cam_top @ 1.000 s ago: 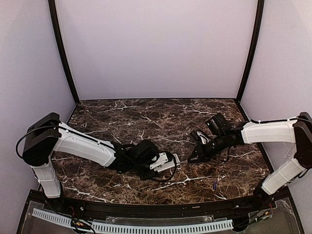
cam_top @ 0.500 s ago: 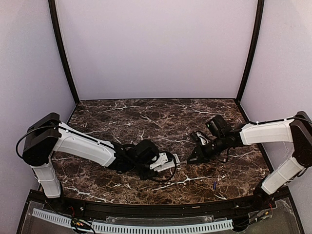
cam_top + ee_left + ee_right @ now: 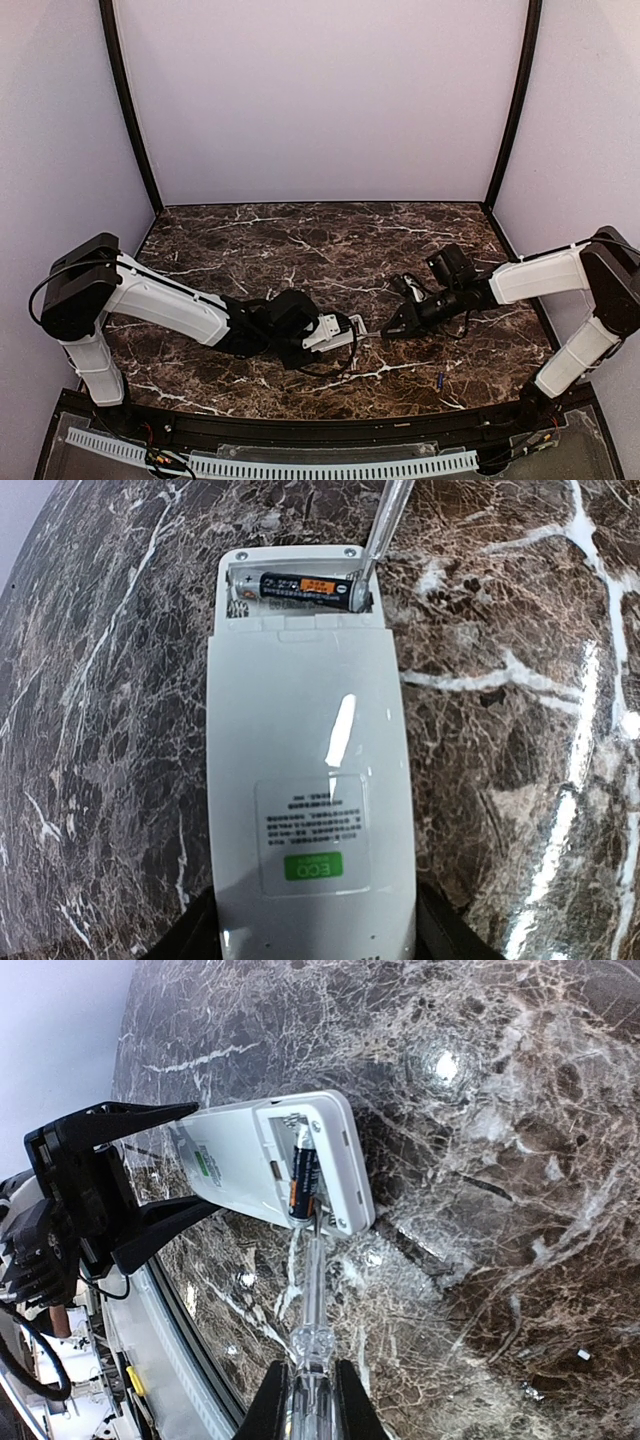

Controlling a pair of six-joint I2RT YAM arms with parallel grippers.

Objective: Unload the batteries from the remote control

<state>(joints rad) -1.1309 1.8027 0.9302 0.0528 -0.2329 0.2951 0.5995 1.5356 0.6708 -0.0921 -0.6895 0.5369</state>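
Dark marble table [image 3: 300,240], pale lilac walls around it, and all the action is in the near middle. One battery [image 3: 305,588] sits in the open bay of the remote control [image 3: 305,780] — tiny, dark, orange label, lying crosswise and snug between its contacts. I'd guess it's light, hard and slick, and round enough to roll away once it pops free. Pinching it looks hopeless, so levering one end up makes more sense.

That's the job of the tool [image 3: 312,1300], a thin rod with a clear handle. Its tip touches one end of the battery, right at the bay wall.

The remote looks like stiff, smooth, light plastic, label side up, with the bay end pointing toward the right arm. The left gripper [image 3: 337,331] is clamped on its long sides at the opposite end, which leaves the compartment free to work in. The right gripper [image 3: 310,1405] is closed tight on the tool's handle, reaching in from the right. Pry too hard and the remote could twist in that grip, I reckon.

Near the right arm's base a blue-purple speck [image 3: 438,379] lies on the marble — maybe a battery already out, but it's too small to be sure.
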